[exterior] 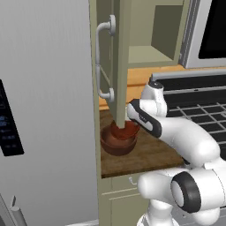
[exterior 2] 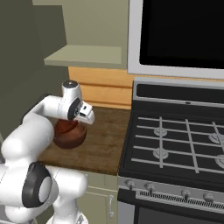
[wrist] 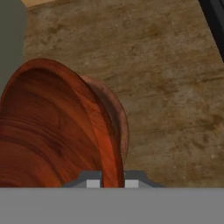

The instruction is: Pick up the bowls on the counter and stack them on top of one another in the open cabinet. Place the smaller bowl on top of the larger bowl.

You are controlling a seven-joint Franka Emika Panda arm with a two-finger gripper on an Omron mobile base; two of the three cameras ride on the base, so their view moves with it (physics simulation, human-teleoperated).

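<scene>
Hand view showed end effector (wrist: 109,181) clenched on small bowl's (wrist: 57,131) rim; thin edge grip could slip, dropping it onto worktop (wrist: 175,87).

You won't find any readable text here. The dark control panel (exterior: 8,121) on the grey fridge (exterior: 48,110) carries a few faint bluish marks, too small and blurred for you to make out as words or numbers. No brand, label or sign shows anywhere else you look.
</scene>
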